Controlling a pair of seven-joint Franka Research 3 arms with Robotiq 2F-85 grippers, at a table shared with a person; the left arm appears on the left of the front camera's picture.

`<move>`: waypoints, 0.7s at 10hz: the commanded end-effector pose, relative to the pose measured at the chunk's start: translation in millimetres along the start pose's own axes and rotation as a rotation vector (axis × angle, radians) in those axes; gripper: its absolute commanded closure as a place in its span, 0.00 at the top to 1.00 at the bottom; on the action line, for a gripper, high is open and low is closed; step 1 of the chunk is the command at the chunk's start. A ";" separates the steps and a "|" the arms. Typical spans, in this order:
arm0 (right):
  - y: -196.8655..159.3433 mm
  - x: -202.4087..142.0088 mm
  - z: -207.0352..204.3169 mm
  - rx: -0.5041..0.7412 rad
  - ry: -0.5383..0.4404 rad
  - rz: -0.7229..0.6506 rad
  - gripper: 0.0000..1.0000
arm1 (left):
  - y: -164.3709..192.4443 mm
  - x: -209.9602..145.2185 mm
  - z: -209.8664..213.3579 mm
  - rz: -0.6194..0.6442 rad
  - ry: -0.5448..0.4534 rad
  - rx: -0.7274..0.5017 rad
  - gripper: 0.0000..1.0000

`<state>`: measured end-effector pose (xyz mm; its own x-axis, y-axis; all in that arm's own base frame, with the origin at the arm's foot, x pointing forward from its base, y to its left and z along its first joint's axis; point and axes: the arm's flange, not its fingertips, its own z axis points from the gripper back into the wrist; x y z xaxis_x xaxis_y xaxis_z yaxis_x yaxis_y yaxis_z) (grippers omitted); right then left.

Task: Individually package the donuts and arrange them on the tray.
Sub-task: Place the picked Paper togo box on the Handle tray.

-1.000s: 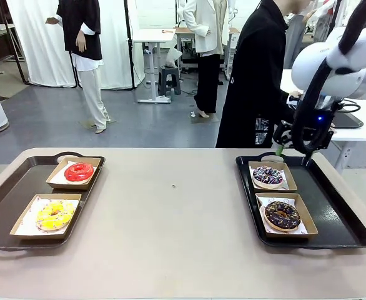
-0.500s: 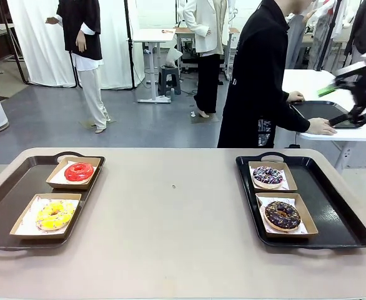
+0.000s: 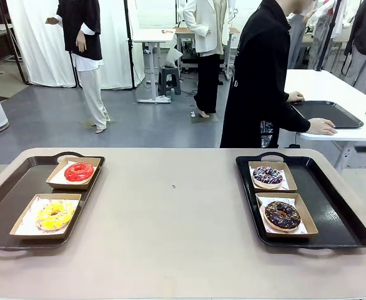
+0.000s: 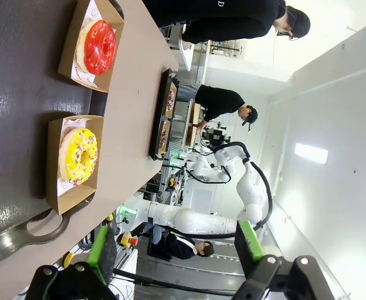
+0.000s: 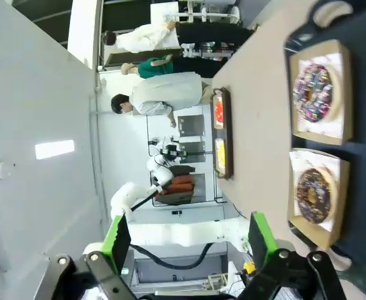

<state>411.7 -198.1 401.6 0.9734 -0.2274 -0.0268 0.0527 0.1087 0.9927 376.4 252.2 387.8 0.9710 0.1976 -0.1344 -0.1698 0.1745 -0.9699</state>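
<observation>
Donuts, count: four, each alone in its own open cardboard box.
Red donut: upper left of the front view, rear box on the left tray.
Yellow donut: lower left of the front view, front box on the same tray, just in front of the red one.
Sprinkled donut: right of centre in the front view, rear box on the right tray.
Dark chocolate donut: lower right of the front view, front box on the right tray.
Trays, count: two dark trays on the tan table, well apart, one at each side; a third dark tray on a white table in the upper right background.
Boxes, count: four, two per tray.
Left gripper: bottom of the left wrist view, green-padded fingers spread wide, nothing between them, held off the table beside the left tray.
Right gripper: bottom of the right wrist view, fingers spread wide, empty, well apart from the right tray.
Person: upper right of the front view, in black, hands on the background tray.
</observation>
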 end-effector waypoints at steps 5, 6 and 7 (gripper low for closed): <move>-27.6 -2.8 45.3 -0.063 0.043 0.120 1.00 | 0.1 -3.9 2.2 -0.019 0.010 -0.002 1.00; -26.6 -4.4 47.8 -0.060 0.045 0.130 1.00 | 0.1 -3.9 2.2 -0.019 0.010 -0.002 1.00; -23.8 -5.2 47.0 -0.060 0.032 0.139 1.00 | 0.1 -3.9 2.2 -0.019 0.010 -0.002 1.00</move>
<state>398.3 -249.4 382.0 0.9791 -0.1881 0.0777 -0.0398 0.1978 0.9794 376.5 252.0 387.8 0.9711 0.1973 -0.1344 -0.1697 0.1745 -0.9699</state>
